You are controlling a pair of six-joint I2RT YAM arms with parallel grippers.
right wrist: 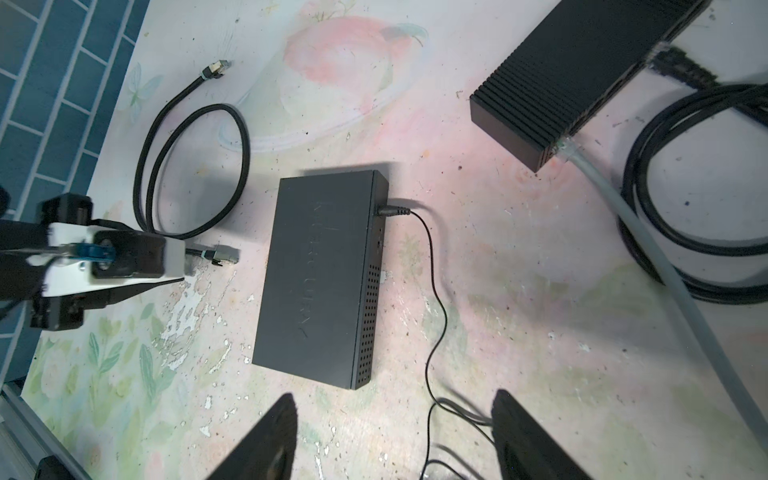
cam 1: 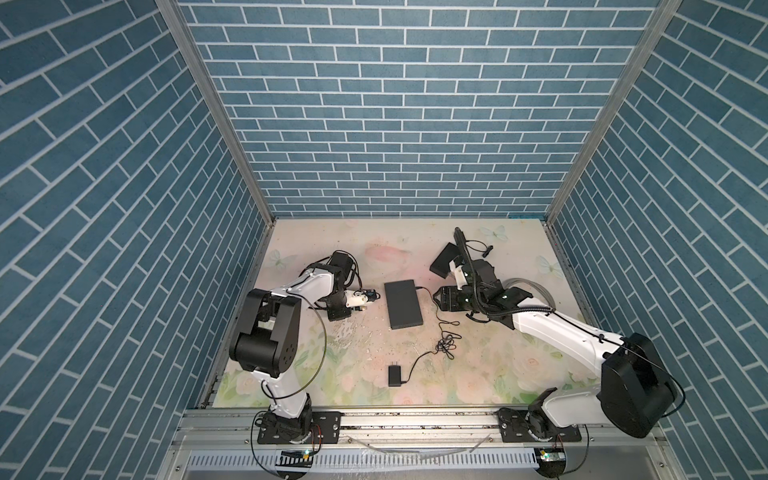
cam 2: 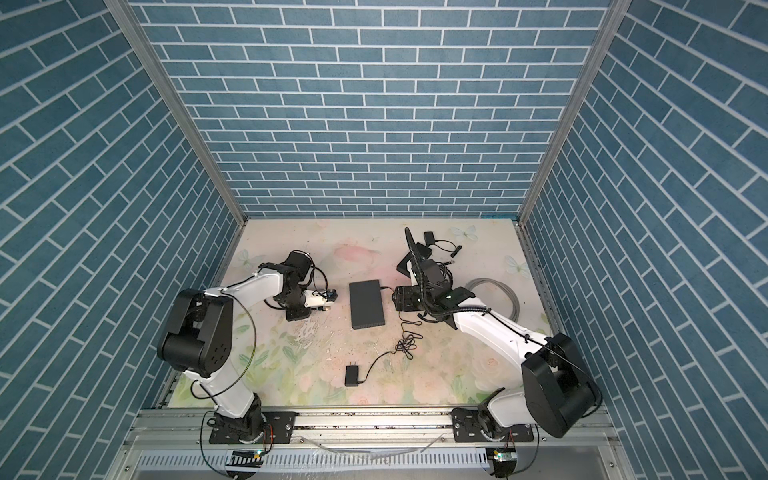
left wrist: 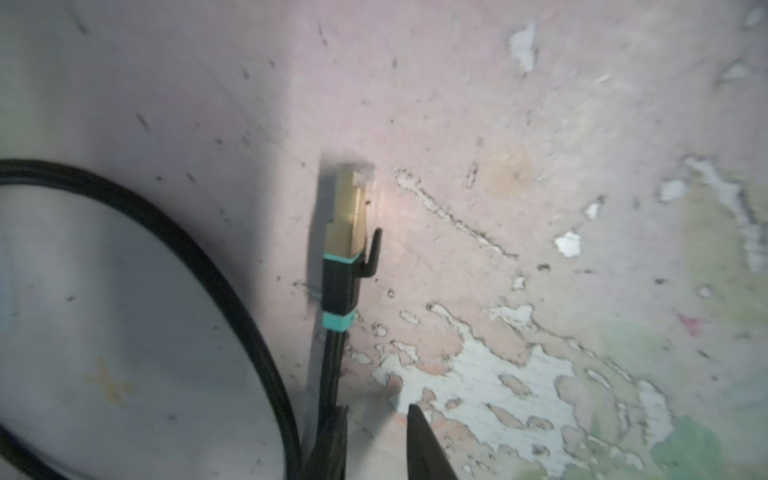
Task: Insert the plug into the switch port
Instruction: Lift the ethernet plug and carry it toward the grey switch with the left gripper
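The plug [left wrist: 349, 216] is gold with teal bands on a black cable and lies on the table ahead of my left gripper [left wrist: 376, 409]. The cable runs along one finger [left wrist: 328, 444], and bare table shows between it and the other finger [left wrist: 424, 444], so the jaws stand narrowly open. In both top views the left gripper [cam 1: 358, 309] [cam 2: 322, 308] sits just left of the flat black switch [cam 1: 403, 303] [cam 2: 365, 305]. The right wrist view shows the switch [right wrist: 320, 282] and the plug [right wrist: 222, 255] a short way from its side. The switch port is hidden. My right gripper [right wrist: 395, 399] [cam 1: 436, 299] hangs open to the right of the switch.
A thin power cord [right wrist: 432, 266] leaves the switch and runs in a tangle [cam 1: 446, 345] to an adapter [cam 1: 394, 375] near the front. A second black box [right wrist: 582, 62] with a grey cable [right wrist: 648, 249] lies behind the right arm. The black cable's loop [right wrist: 195, 166] lies left of the switch.
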